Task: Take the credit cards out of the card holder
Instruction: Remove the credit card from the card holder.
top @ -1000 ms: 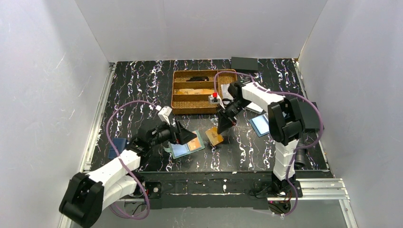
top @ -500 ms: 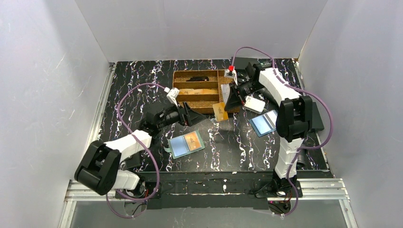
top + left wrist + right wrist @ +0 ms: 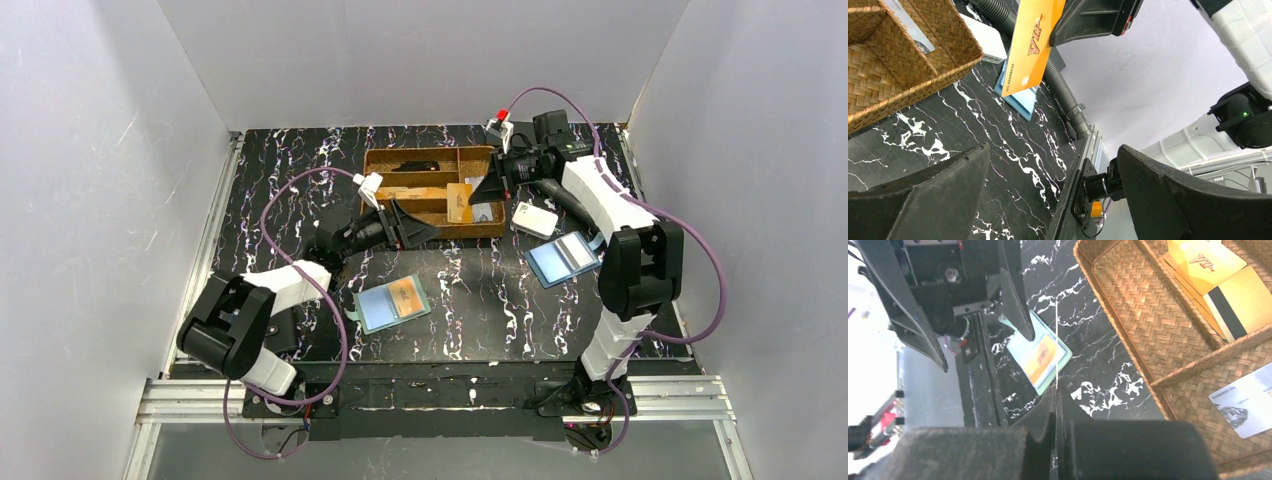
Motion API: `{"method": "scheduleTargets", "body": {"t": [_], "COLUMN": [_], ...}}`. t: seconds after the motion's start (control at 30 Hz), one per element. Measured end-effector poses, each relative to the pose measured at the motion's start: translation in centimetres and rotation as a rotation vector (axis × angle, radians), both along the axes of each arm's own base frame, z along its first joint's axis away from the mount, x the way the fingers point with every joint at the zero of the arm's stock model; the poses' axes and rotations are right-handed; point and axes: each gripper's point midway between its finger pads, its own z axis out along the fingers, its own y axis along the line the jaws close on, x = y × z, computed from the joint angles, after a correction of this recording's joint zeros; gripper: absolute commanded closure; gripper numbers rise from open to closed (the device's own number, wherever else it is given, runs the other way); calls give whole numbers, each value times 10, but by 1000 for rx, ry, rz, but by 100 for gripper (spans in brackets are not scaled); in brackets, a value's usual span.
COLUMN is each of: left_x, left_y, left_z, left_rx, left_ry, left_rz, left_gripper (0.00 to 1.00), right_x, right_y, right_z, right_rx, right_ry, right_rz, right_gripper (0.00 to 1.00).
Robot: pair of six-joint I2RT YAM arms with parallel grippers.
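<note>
Grip: right gripper (image 3: 480,195) is clamped on one edge of an orange card (image 3: 459,202), which hangs clear over the near-right part of the tray (image 3: 420,151). Left gripper (image 3: 418,230) is spread wide and holds nothing. It sits just at the tray's front wall, below and beside the card.

Holder (image 3: 392,304) lies flat on the table (image 3: 300,190), well apart from both grippers. A second card (image 3: 404,295), also orange, shows in its right pocket. You can't tell whether the bluish left pocket holds one.

Risks, as you'd judge them:
- Only a narrow strip of the card is pinched, so a quick swing could twist it or let it slip out.
- If you lower it off-line, its bottom corner may catch a divider or the woven rim, then lever out of the jaws.
- If you release it high, it may skate onto the rim or out onto the table.
- The two grippers are close, so if either moves across the tray front they could knock each other.

Room:
- There is open table between the tray and the holder, and wide open table to the left.
- Right of the tray is crowded, with a white box (image 3: 534,219) just beside it and a blue holder (image 3: 563,258) nearer you.
- The tray sits near the far wall, so withdraw toward yourself.
</note>
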Motion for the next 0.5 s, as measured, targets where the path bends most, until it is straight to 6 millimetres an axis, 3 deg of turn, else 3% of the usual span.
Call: {"method": "scheduleTargets", "body": {"t": [0.13,0.23,0.37,0.5], "left_x": [3,7,13,17], "left_y": [-3,-5,-10,-16], "left_z": [-2,-6,-9,-4], "left_rx": [-26,-45,-71,-103], "left_ry": [30,66,108,117], "left_rz": [2,7,8,3], "left_gripper": [2,3,11,18], "right_x": [3,2,-2,-6], "right_y": [3,6,9,11], "right_z": [2,-7,-19,-18], "right_rx": [57,89,120,159], "right_ry": [61,141,246,294], "right_rz": [-44,-75,-121,-146], "right_gripper": [99,99,99,99]}}
